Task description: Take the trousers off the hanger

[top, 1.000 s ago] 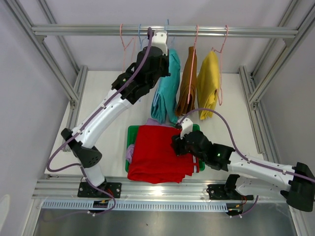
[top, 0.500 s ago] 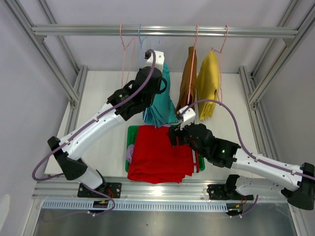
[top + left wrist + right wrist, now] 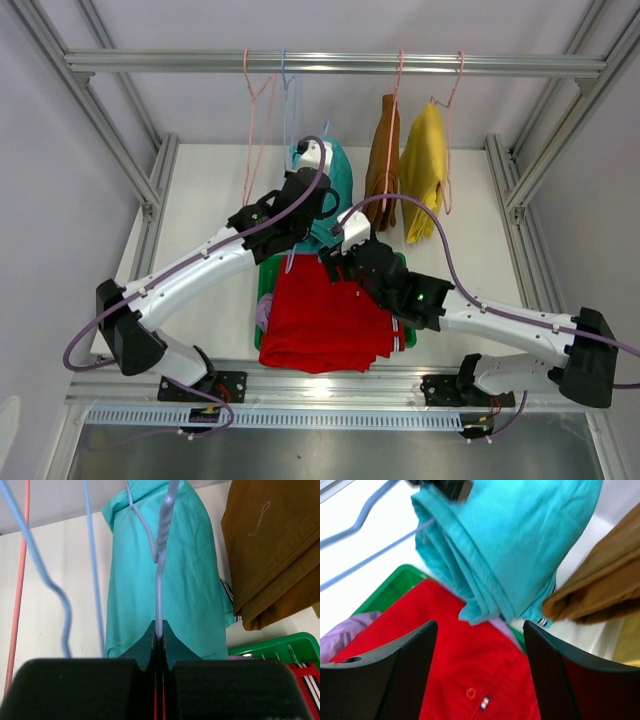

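The teal trousers hang on a pale blue hanger, held below the rail over the tray's far edge. My left gripper is shut on that hanger's wire stem. My right gripper is open just under the teal trousers' lower edge, above the red trousers. The red trousers lie on the green tray, with the lilac trousers showing from under them. Brown trousers and yellow trousers hang on pink hangers on the rail.
An empty pink hanger and an empty blue hanger hang on the rail at the left. Aluminium frame posts stand along both sides of the white table.
My left arm has come down from the rail toward the tray, carrying the hanger with the teal trousers. My right gripper has moved up and left under them and opened wider.
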`<action>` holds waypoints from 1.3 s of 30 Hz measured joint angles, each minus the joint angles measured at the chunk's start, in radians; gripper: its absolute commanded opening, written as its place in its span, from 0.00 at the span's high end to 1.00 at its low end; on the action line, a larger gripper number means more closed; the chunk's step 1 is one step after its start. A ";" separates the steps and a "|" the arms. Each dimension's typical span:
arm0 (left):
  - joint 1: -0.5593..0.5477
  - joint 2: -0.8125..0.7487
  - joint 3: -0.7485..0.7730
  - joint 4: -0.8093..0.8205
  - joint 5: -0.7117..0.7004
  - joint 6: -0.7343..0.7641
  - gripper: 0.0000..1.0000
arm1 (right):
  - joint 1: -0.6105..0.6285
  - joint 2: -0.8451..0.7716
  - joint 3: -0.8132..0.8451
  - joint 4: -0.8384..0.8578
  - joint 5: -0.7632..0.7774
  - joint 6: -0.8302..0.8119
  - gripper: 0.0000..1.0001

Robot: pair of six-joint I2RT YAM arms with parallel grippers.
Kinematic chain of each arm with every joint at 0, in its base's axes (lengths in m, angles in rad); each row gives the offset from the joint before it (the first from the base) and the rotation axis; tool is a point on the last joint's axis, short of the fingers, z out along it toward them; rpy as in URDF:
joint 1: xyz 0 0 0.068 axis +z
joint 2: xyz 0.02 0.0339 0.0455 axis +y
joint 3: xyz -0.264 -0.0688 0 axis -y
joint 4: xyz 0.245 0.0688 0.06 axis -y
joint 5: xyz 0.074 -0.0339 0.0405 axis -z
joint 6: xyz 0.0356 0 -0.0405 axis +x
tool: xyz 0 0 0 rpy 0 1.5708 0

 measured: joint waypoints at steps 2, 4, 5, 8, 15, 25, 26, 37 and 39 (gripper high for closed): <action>0.000 -0.018 -0.019 0.006 0.009 -0.005 0.99 | 0.000 0.023 0.001 0.042 0.012 -0.031 0.26; 0.000 -0.040 -0.033 0.014 0.015 -0.010 1.00 | 0.000 0.053 0.006 0.075 0.021 -0.062 0.26; 0.000 -0.049 -0.038 0.019 0.018 -0.010 1.00 | 0.000 0.071 0.011 0.093 0.022 -0.078 0.26; 0.000 -0.076 -0.048 0.030 0.036 -0.017 1.00 | -0.001 0.132 0.021 0.142 0.029 -0.117 0.27; 0.013 -0.112 -0.063 0.034 0.064 -0.033 0.99 | -0.008 0.236 0.028 0.275 0.047 -0.182 0.27; 0.038 -0.123 -0.080 0.050 0.065 -0.037 0.99 | -0.022 0.298 0.051 0.390 0.077 -0.246 0.27; 0.039 -0.125 -0.082 0.051 0.066 -0.038 0.99 | -0.023 0.300 0.051 0.399 0.081 -0.254 0.28; 0.046 -0.150 -0.092 0.044 0.158 -0.079 1.00 | -0.074 0.269 0.015 0.453 0.053 -0.230 0.28; 0.046 -0.163 -0.092 0.043 0.173 -0.087 1.00 | -0.093 0.268 0.014 0.453 0.052 -0.215 0.27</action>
